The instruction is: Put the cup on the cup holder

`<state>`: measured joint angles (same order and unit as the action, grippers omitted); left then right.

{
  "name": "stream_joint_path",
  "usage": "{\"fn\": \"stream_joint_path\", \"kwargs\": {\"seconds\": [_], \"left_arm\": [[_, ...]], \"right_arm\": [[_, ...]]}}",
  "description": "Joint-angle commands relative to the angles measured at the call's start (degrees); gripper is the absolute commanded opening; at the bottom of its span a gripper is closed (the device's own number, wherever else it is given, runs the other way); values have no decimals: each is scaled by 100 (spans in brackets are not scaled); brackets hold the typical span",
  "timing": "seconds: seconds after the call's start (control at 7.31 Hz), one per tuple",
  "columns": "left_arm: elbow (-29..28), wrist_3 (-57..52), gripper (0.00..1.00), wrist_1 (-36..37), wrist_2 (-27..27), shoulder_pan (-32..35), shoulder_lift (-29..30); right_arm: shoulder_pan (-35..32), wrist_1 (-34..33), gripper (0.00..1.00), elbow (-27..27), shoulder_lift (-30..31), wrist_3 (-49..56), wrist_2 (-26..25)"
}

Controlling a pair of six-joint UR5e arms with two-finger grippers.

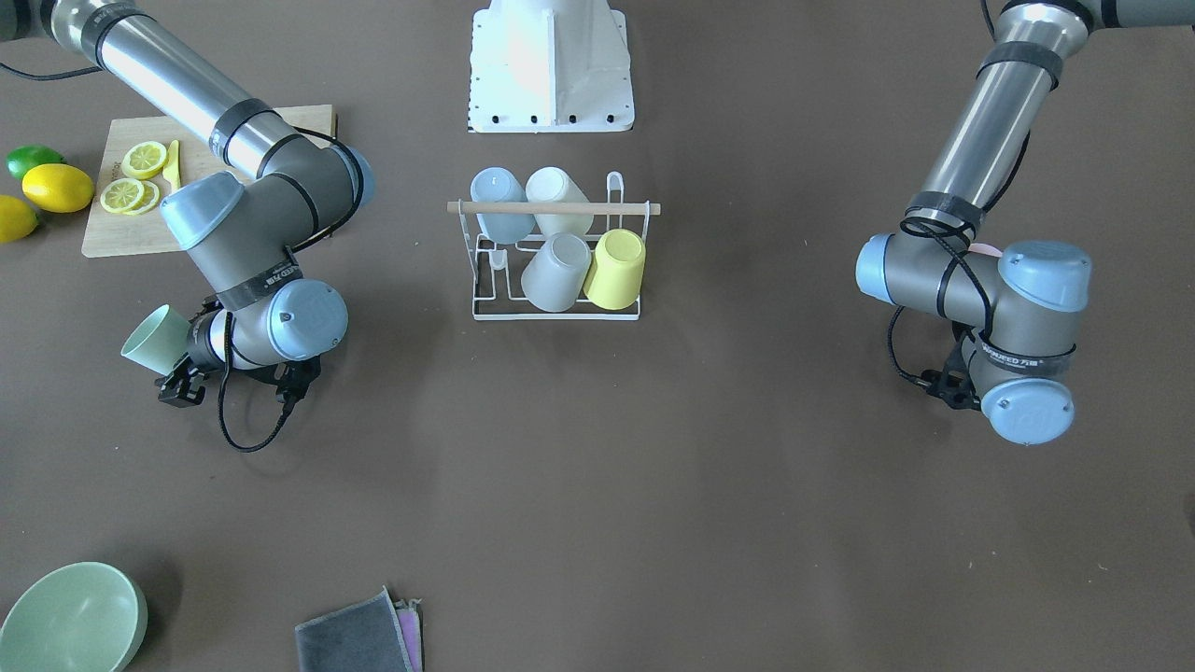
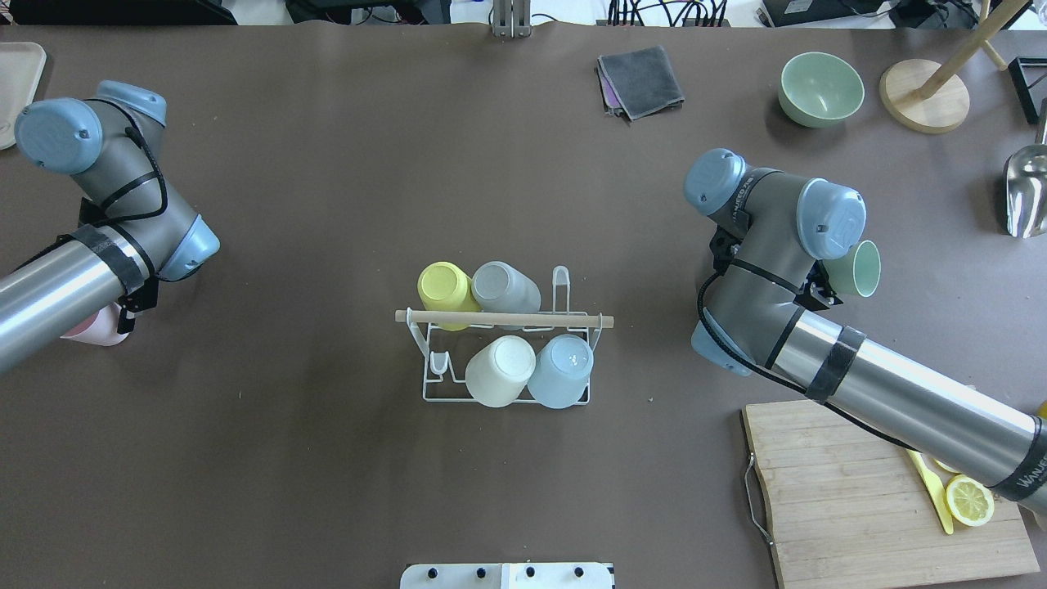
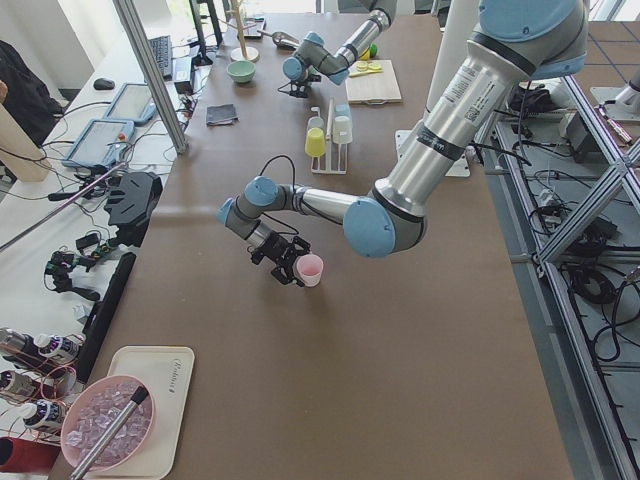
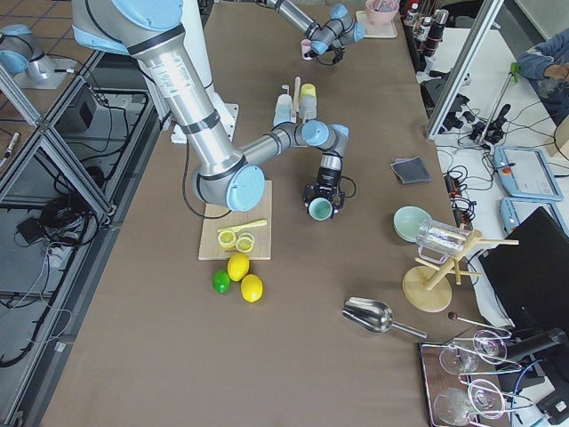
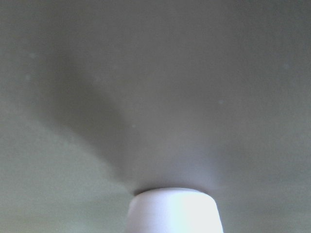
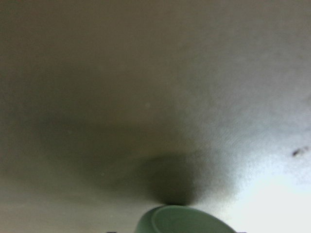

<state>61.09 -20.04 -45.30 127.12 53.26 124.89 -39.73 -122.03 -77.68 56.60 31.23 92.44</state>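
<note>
The cup holder (image 2: 503, 318) stands close in front of the robot's base. It is a small white wire rack with a light wooden rod across its top. Four cups sit upside down on its prongs. A cream cup (image 2: 500, 370) and a light blue cup (image 2: 561, 370) are in the row nearer the robot, and a yellow cup (image 2: 446, 286) and a grey cup (image 2: 503, 288) are in the farther row. An uncovered prong (image 2: 439, 364) stands at the left end of the near row, and a second uncovered prong (image 2: 560, 280) at the right end of the far row.

Well to the holder's right, on the near side, lies a wooden cutting board (image 2: 851, 491).

A little farther out than the holder and well to its right, the right gripper (image 1: 182, 353) is closing around a green cup (image 2: 857, 268), which is tilted on its side. Well to the holder's left, the left gripper (image 3: 287, 262) is open around a pink cup (image 3: 309, 269). I cannot tell if either cup touches the table (image 2: 327, 204). A wide stretch of brown table lies between each of these cups and the holder.

Far beyond the holder, near the table's far edge, are a folded grey cloth (image 2: 642, 78) and a green bowl (image 2: 820, 87).
</note>
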Motion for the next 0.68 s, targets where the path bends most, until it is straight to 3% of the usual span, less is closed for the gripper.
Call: {"fn": "stream_joint_path", "kwargs": {"seconds": [0.0, 0.14, 0.41, 0.55], "left_arm": [[34, 0, 64, 38, -3, 0, 0], [52, 0, 33, 82, 5, 0, -9], [183, 0, 5, 344, -3, 0, -26], [453, -35, 0, 625, -151, 9, -26]], "right_arm": [[0, 30, 15, -10, 9, 32, -77], [0, 30, 0, -54, 18, 41, -85], [-17, 13, 0, -89, 18, 76, -173], [-35, 13, 0, -98, 18, 76, -173]]}}
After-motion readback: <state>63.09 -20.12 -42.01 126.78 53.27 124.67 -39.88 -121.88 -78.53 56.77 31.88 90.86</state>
